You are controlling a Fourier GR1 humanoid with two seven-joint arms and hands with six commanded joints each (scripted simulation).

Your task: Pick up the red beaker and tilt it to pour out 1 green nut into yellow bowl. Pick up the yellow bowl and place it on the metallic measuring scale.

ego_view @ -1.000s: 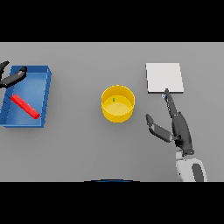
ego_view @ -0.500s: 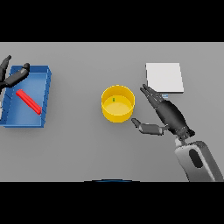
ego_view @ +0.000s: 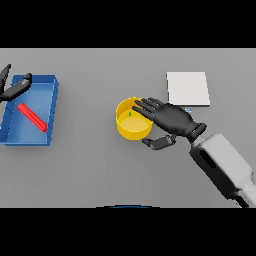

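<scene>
Our right hand [ego_view: 172, 119] spreads its fingers [ego_view: 145, 106] over the yellow bowl [ego_view: 133, 126], thumb beside its wall. The bowl holds a green nut [ego_view: 130, 114]; the scale [ego_view: 187, 88] lies upper right, the red beaker [ego_view: 32, 117] far left in a blue tray [ego_view: 50, 107], where our left hand [ego_view: 12, 87] rests open.

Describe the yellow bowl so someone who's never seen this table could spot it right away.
On the grey table, look near the middle, between the blue tray at the left and the flat white scale at the right. The yellow bowl sits there under the right hand's fingers: the only round, yellow thing, with a tiny green nut inside.
</scene>
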